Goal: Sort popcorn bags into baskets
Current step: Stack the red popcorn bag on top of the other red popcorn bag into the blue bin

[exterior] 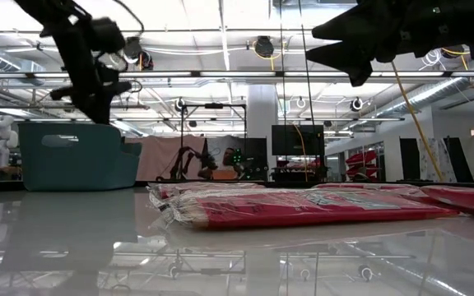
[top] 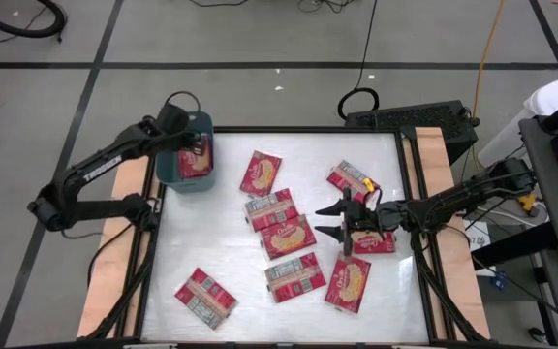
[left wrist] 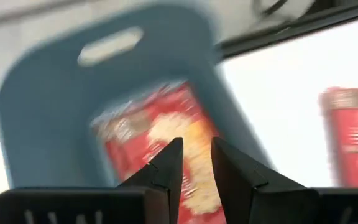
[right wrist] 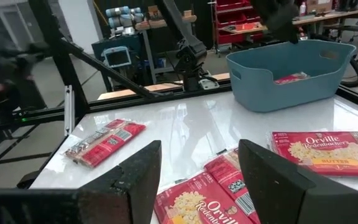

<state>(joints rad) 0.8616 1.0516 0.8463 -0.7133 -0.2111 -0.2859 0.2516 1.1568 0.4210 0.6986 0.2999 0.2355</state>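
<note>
The teal basket (top: 174, 173) stands at the table's far left corner, with one red popcorn bag (left wrist: 154, 127) lying in it, picture side up. My left gripper (left wrist: 196, 149) hovers over that bag and the basket, its fingers a narrow gap apart and empty. Several more red bags lie flat on the white table, among them ones at the middle (top: 288, 236) and at the near left (top: 204, 298). My right gripper (top: 324, 221) is open and empty above the table's middle right, pointing toward the left edge, just right of the middle bags (right wrist: 204, 199).
Wooden side rails (top: 129, 184) and a black frame border the white tabletop. There is bare table between the basket and the near-left bag. A black box (top: 410, 118) and cables lie beyond the far edge. The room behind holds racks and equipment.
</note>
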